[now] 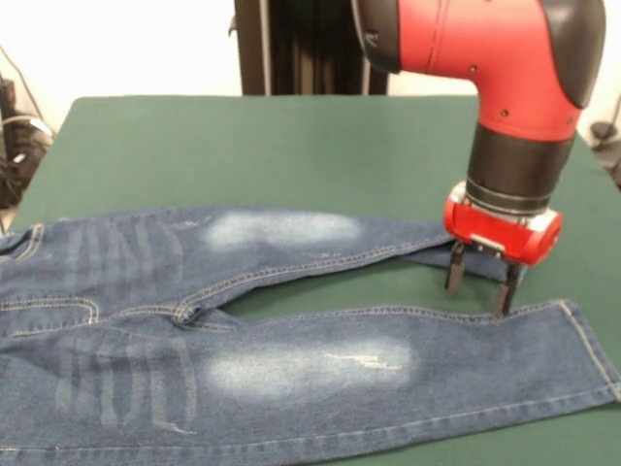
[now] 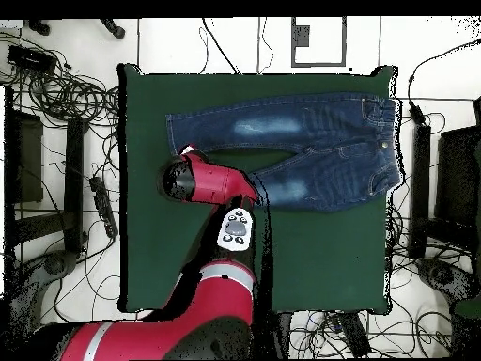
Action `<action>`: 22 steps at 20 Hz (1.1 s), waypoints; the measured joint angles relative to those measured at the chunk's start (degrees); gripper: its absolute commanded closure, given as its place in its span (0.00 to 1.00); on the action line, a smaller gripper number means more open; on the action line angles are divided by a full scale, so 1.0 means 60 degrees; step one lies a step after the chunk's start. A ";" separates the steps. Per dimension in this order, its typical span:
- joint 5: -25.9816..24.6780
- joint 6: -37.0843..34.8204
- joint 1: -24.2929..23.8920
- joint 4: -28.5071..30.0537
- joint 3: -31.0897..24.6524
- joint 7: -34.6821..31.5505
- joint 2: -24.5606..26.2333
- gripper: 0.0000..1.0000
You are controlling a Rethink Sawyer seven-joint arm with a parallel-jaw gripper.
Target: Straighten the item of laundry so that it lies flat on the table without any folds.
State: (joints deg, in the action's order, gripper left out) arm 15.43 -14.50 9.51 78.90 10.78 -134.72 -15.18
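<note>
The item of laundry, a pair of blue jeans (image 1: pixel 291 369), lies on the green table (image 1: pixel 243 146) with both legs running to the right. The near leg is flat to its hem. The far leg (image 1: pixel 291 243) is folded over at its end, behind my gripper (image 1: pixel 479 283). The gripper points straight down and is open, its two dark fingers (image 1: pixel 454 272) standing apart in the gap between the legs, one at the near leg's inner edge, tips at cloth level. In the overhead view the jeans (image 2: pixel 319 127) lie across the table's upper part, waist to the right. There the red wrist (image 2: pixel 183 180) hides the gripper and the leg end.
The jeans' waist runs off the left edge of the front view. Bare green table (image 2: pixel 319 254) lies between the jeans and the robot's base. Cables (image 2: pixel 66 94) and black equipment (image 2: pixel 451 179) surround the table on the floor.
</note>
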 measured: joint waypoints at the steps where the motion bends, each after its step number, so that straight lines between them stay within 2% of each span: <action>1: 0.0000 -0.0064 -0.0006 0.0029 0.0001 0.0000 -0.0069 0.00; 6: -0.0065 -0.1381 -0.0186 0.0148 0.0010 0.0000 -0.0950 0.00; 8: -0.0179 -0.2421 -0.0438 0.0149 0.0043 0.0000 -0.1624 0.00; 11: -0.0338 -0.2939 -0.0633 0.0149 0.0146 0.0000 -0.2081 0.00; 15: -0.0804 -0.3228 -0.1150 0.0183 0.0417 0.0000 -0.2956 0.00; 22: -0.1285 -0.3052 -0.1915 0.0685 0.0586 0.0000 -0.3880 0.00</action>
State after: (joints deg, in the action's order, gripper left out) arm 7.72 -32.81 -1.98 83.01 14.30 -134.72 -38.46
